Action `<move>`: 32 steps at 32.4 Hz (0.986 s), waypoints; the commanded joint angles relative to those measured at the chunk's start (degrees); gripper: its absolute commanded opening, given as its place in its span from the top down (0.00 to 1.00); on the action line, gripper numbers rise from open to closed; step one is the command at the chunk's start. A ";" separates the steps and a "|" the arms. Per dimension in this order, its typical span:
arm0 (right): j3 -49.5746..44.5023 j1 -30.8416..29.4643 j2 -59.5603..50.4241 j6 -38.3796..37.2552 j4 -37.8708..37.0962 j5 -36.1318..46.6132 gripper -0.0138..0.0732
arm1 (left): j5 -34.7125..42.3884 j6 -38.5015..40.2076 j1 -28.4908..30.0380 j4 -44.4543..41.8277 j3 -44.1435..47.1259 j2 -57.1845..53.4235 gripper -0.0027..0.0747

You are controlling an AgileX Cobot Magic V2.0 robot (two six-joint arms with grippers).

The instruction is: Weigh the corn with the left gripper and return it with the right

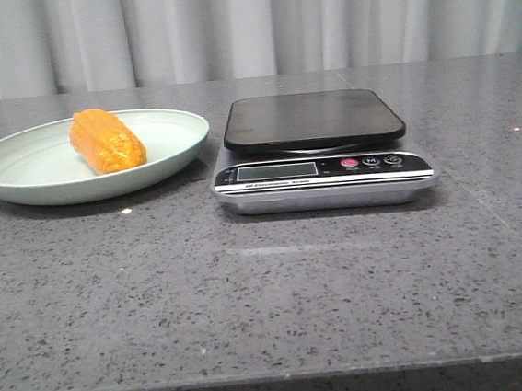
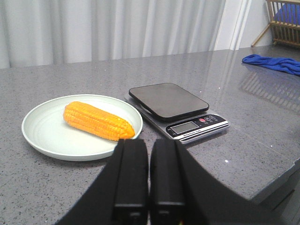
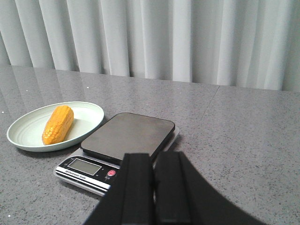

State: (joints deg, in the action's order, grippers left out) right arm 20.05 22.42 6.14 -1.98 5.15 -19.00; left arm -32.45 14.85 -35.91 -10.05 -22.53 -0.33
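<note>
The orange-yellow corn (image 1: 107, 141) lies on a pale green plate (image 1: 18, 173) at the left of the table. It also shows in the left wrist view (image 2: 98, 120) and the right wrist view (image 3: 58, 123). A kitchen scale (image 1: 317, 148) with a black platform stands right of the plate, its platform bare. My left gripper (image 2: 149, 143) is shut and empty, held back from the plate's near rim. My right gripper (image 3: 153, 157) is shut and empty, held back from the scale (image 3: 119, 145). Neither arm shows in the front view.
A grey speckled stone tabletop (image 1: 270, 287) with its front edge near the bottom of the front view. A blue cloth (image 2: 274, 63) lies far off to the right side, by a wooden rack (image 2: 283, 21). Pale curtains hang behind the table.
</note>
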 commanded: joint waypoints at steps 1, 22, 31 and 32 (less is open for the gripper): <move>1.33 -0.21 0.71 0.59 -0.05 3.99 0.65 | 4.52 0.02 -0.16 0.09 -1.43 -0.23 0.80; 1.33 -0.21 0.71 0.59 -0.05 3.99 0.65 | 27.21 -13.22 25.09 4.29 18.23 -1.15 0.80; 1.33 -0.21 0.71 0.59 -0.05 3.95 0.65 | 36.82 -13.22 40.21 4.42 23.13 -1.15 0.80; 1.33 -0.21 0.71 0.59 -0.05 3.95 0.65 | 37.10 -13.22 41.64 4.55 23.13 -1.15 0.80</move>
State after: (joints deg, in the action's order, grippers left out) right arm 20.05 22.42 6.14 -1.98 5.15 -19.00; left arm -1.27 1.76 3.13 -6.33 0.24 -0.33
